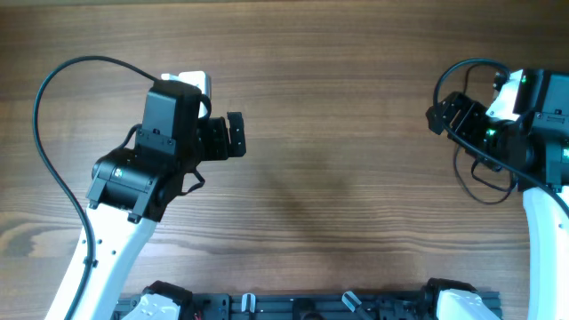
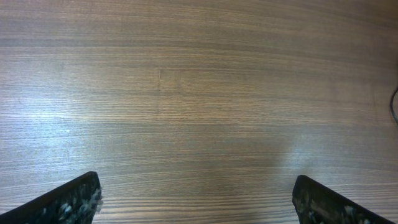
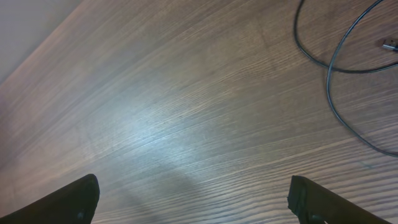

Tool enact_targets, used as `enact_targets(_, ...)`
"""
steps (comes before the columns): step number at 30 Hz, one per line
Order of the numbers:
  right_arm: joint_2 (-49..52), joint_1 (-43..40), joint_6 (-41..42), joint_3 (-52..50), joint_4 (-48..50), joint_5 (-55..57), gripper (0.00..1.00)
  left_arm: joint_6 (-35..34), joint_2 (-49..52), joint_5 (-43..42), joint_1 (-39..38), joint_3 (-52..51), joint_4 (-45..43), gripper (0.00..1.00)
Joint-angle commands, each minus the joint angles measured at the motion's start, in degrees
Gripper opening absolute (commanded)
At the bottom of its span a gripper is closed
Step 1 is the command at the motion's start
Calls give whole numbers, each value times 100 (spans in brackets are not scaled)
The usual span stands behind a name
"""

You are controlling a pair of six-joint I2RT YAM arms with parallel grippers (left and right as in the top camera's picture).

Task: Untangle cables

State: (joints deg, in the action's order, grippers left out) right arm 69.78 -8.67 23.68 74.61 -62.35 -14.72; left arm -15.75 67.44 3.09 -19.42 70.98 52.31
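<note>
Cables (image 1: pixel 481 197) lie on the right side of the wooden table (image 1: pixel 338 89), as thin dark loose loops on the near side of the right arm's wrist and partly under it. Whether the strands cross or knot there cannot be told from overhead.

At the left, the left gripper (image 2: pixel 196 199) points toward the middle of the table with its jaws spread wide and nothing between them. Its wrist view shows only bare wood grain ahead, apart from a dark sliver at the far right edge that is too small to name. A thicker black lead (image 1: pixel 40 133) arches from that arm out over the left of the table.

Across the middle, the wood carries only a faint shadow.

At the right, the right gripper (image 3: pixel 193 199) is likewise released, jaws wide apart and holding nothing. In its wrist view two thin strands curve across the upper right corner, well apart from the fingertips, and a small plug end (image 3: pixel 388 45) rests on the wood at the right edge, inside the curve of one strand.
</note>
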Motion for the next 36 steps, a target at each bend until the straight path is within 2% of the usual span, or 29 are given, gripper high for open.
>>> enact_targets(1, -57, 24, 52, -11, 20, 118, 100, 74, -26, -28, 31, 37, -13, 100)
enact_targets(4, -57, 24, 243, -11, 20, 118, 100, 72, -26, -28, 31, 37, -13, 100)
enact_targets(25, -57, 24, 240, -11, 17, 118, 100, 76, -39, -22, 31, 37, -11, 100)
enact_targets(29, -57, 24, 243, -11, 17, 118, 100, 76, -153, 105, 33, 7, 273, 100)
enact_targets(33, -57, 24, 243, -11, 17, 118, 100, 79, -435, 109, 33, -323, 374, 100)
enact_targets(36, -57, 24, 243, -11, 17, 118, 100, 76, -789, 122, 85, -955, 0, 100)
